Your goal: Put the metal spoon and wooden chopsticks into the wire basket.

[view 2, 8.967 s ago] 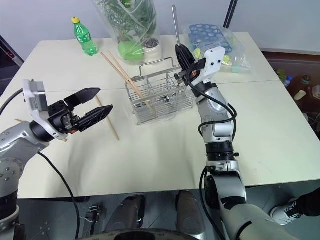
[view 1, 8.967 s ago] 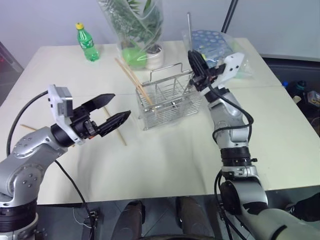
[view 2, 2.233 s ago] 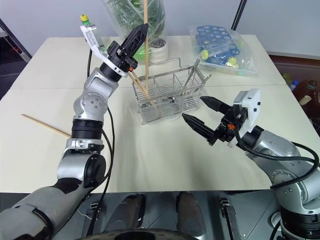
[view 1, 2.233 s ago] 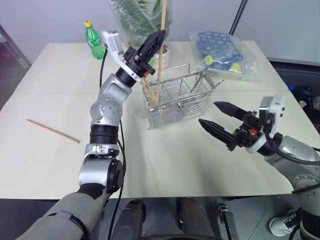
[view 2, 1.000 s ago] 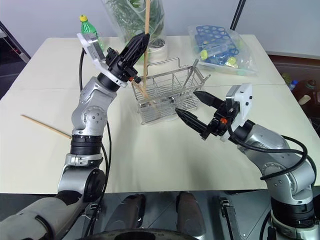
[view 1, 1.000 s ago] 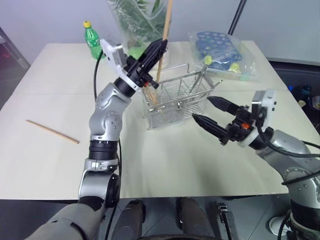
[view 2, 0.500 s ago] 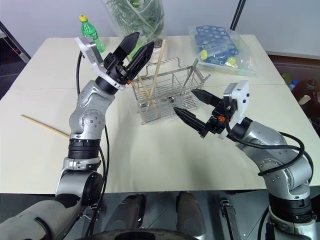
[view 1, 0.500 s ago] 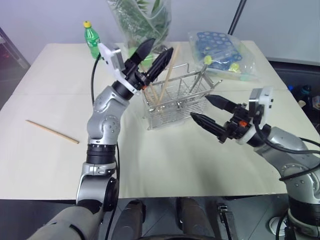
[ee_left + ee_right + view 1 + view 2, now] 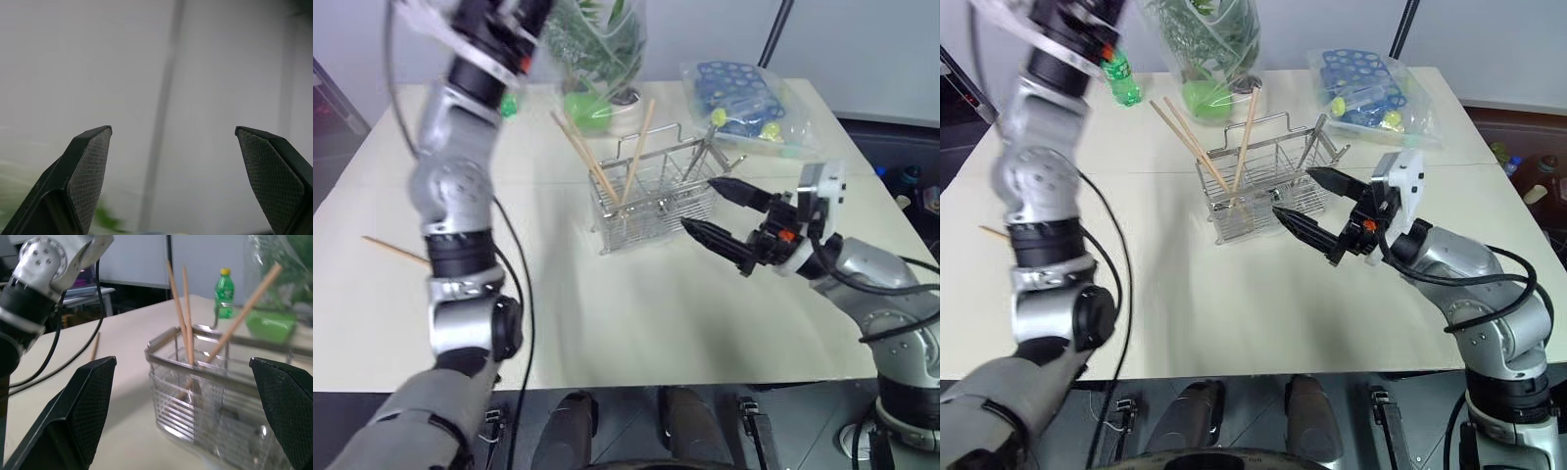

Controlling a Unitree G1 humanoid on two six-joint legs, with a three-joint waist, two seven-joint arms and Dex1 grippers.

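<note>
One chopstick (image 9: 396,251) lies at the desk's (image 9: 636,304) left edge — light, stiff, thin; pinch mid-length. Others lean in the basket (image 9: 651,201). Both tools — left (image 9: 171,147), right (image 9: 722,217) — spread apart, empty.

Left arm raised high, left gripper (image 9: 171,147) jaws spread wide, empty, right gripper (image 9: 715,210) held level, jaws apart, empty

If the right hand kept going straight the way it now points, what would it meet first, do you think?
Most likely the wire basket: the right hand, fingers open, points at its near side, with the wooden chopsticks standing inside just beyond. Nothing visible lies between, though depth is hard to judge.
</note>
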